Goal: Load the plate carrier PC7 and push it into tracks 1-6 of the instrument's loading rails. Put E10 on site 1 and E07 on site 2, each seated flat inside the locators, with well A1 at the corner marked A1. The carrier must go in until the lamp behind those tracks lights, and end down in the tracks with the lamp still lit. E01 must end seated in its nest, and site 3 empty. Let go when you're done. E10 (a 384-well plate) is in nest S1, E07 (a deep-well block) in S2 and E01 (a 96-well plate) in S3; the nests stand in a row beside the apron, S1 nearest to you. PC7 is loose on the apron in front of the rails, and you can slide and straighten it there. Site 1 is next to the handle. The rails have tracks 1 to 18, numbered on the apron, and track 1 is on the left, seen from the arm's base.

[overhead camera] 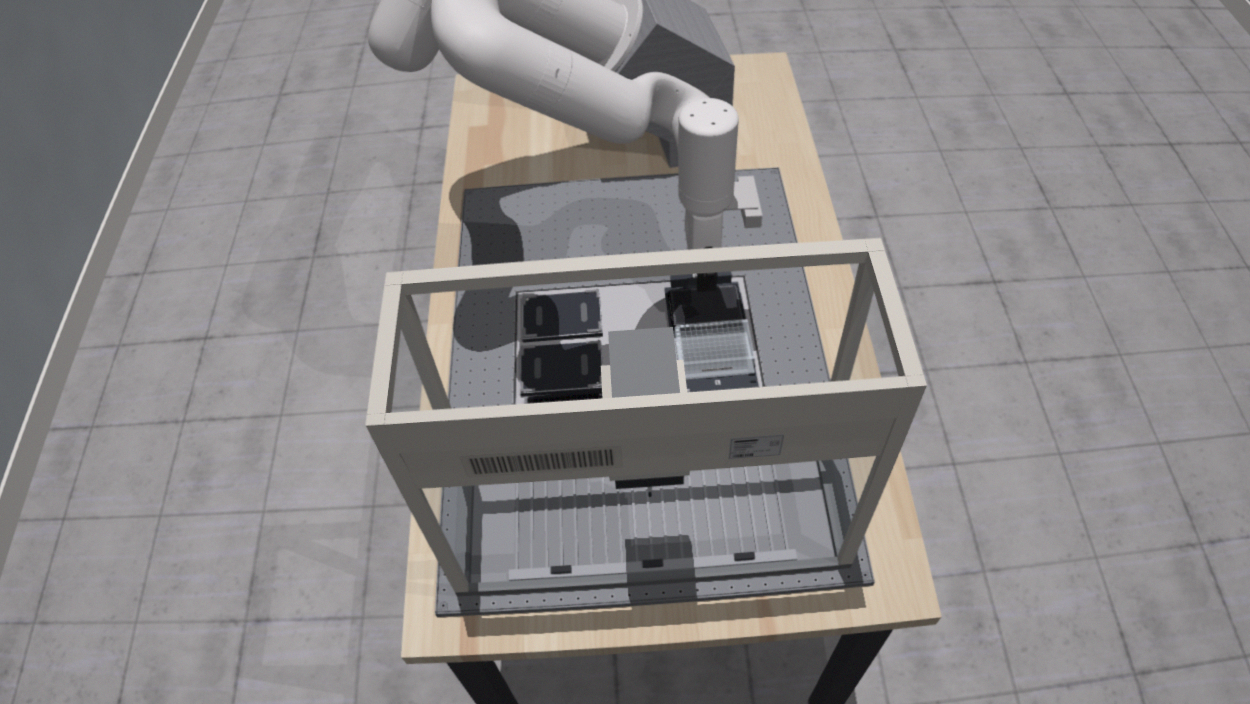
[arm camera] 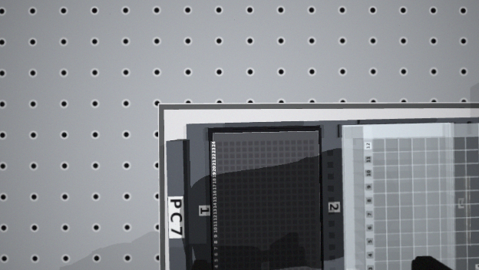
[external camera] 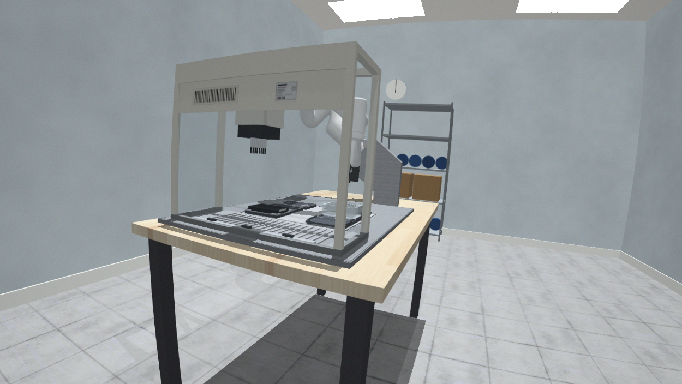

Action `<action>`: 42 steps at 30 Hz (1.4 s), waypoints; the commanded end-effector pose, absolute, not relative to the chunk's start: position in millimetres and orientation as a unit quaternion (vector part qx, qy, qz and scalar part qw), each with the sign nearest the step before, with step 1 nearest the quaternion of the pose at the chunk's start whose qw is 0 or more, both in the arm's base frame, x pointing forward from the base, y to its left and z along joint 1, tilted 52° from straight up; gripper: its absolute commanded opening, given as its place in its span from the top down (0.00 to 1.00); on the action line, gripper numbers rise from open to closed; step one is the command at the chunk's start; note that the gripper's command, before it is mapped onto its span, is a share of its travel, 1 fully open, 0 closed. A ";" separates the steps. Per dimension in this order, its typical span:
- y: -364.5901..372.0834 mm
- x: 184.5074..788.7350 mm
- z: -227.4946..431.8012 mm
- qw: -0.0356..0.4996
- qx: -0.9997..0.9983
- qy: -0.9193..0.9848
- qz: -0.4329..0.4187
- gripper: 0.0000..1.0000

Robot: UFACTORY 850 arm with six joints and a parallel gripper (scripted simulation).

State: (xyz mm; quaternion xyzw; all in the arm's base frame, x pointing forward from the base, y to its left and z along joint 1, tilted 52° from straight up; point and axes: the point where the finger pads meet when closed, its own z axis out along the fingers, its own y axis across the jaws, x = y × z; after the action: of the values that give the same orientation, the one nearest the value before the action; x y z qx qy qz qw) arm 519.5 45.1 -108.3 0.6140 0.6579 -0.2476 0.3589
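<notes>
The carrier PC7 [arm camera: 175, 216] lies on the apron in front of the rails [overhead camera: 647, 524], on the right in the top view [overhead camera: 712, 336]. The dark 384-well plate E10 [arm camera: 266, 199] sits on site 1, next to the handle. The clear deep-well block E07 [arm camera: 411, 199] sits on site 2. Site 3 [overhead camera: 719, 377] looks bare. My gripper [overhead camera: 702, 281] is open and empty, hanging above the handle end of the carrier, clear of the plates. Nests S1 [overhead camera: 559, 314] and S2 [overhead camera: 559, 365] are dark and empty. S3 with E01 is hidden behind the frame's beam.
The beige instrument frame [overhead camera: 642, 419] spans the rails and apron; its top beam crosses just in front of my wrist. A grey pipetting head [external camera: 259, 126] hangs inside it. Three small dark lamps [overhead camera: 651, 564] sit behind the rails, unlit. A grey box [external camera: 381, 174] stands at the arm's base.
</notes>
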 end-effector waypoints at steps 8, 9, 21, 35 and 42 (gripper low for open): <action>26.5 554.3 -80.9 0.360 0.615 0.657 -0.246 0.00; 24.5 557.9 -78.1 0.360 0.615 0.657 -0.246 0.00; 0.1 601.0 -44.1 0.360 0.615 0.657 -0.246 0.00; -4.6 609.5 -37.4 0.360 0.615 0.657 -0.246 0.00; -4.6 609.5 -37.4 0.360 0.615 0.657 -0.246 0.00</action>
State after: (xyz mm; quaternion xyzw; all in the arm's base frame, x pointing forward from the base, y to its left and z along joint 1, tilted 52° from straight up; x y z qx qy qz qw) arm 608.9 -5.2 -37.8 0.6153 0.6567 -0.2469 0.3593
